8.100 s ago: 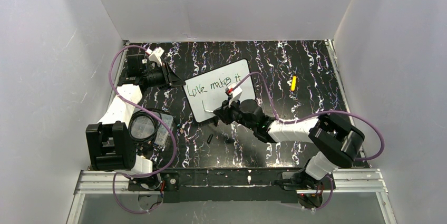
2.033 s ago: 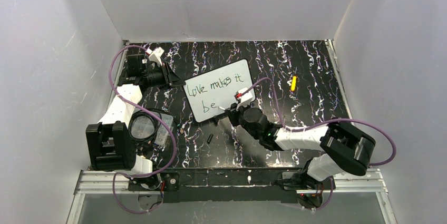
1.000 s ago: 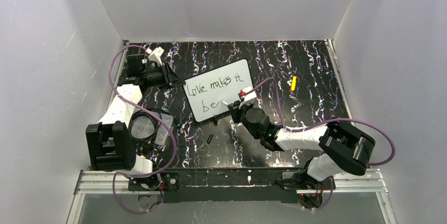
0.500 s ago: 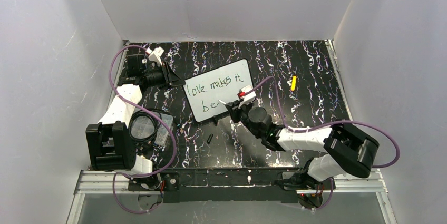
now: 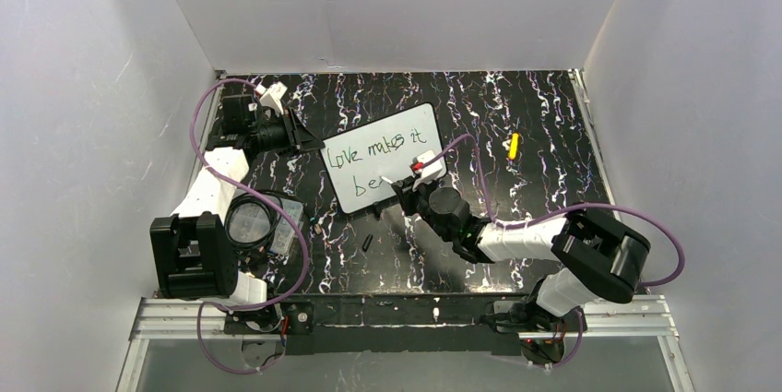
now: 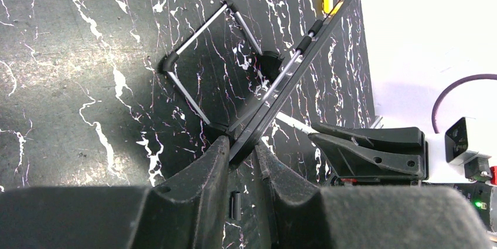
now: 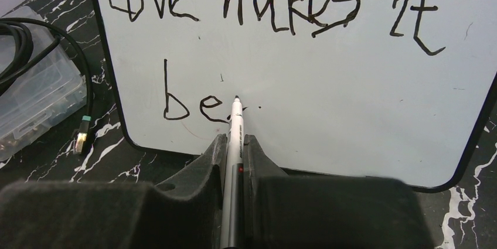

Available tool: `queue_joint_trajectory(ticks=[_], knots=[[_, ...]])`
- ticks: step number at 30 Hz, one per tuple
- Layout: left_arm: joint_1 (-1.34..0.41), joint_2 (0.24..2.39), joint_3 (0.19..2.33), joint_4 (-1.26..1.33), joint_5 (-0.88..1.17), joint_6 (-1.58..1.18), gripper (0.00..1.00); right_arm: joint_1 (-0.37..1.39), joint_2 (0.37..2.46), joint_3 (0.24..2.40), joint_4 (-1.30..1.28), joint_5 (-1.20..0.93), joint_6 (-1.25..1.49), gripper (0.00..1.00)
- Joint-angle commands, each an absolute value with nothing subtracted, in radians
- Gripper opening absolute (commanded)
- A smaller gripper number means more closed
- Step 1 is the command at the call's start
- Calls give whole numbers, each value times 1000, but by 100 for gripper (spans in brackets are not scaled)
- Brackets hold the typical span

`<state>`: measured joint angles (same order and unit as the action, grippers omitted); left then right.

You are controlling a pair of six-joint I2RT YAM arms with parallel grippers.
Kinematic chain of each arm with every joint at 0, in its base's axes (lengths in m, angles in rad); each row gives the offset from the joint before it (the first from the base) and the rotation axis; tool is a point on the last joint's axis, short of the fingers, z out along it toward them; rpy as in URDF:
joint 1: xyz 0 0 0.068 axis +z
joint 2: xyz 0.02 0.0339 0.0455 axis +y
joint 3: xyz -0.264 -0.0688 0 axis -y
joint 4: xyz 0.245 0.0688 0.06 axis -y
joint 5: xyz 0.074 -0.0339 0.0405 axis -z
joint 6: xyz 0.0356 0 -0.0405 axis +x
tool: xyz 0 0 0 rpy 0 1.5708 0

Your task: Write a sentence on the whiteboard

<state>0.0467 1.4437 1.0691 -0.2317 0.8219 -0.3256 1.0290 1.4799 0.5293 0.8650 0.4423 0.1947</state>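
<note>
Right gripper (image 7: 234,142) is pinching a pen (image 7: 235,123), its tip just past the written "be" on the whiteboard (image 5: 392,131). Touching or a hair off, can't tell. The whiteboard sits propped at a tilt mid-tabletop (image 5: 544,115), its top line reading "Love makes it". Left gripper (image 6: 240,146) is clamped tight on the board's left edge.

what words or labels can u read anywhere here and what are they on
"Love makes it": handwritten, top line of the whiteboard; the end of "makes" is scrawled over.
"be": handwritten, second line, lower left of the same board; the small mark after it is no readable letter.
Print on the barrel of the pen: too small to read.
</note>
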Motion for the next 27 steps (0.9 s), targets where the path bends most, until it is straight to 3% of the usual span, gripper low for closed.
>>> queue_joint_trajectory(ticks=[1,18,27], knots=[[40,1427,1087,-247,845,-328,19,1026,1479,532,920,468,189,1],[40,1427,1086,-247,847,-330,19,1027,1477,462,862,490,272,1],[40,1429,1087,-247,845,-330,19,1027,1374,479,848,510,228,1]])
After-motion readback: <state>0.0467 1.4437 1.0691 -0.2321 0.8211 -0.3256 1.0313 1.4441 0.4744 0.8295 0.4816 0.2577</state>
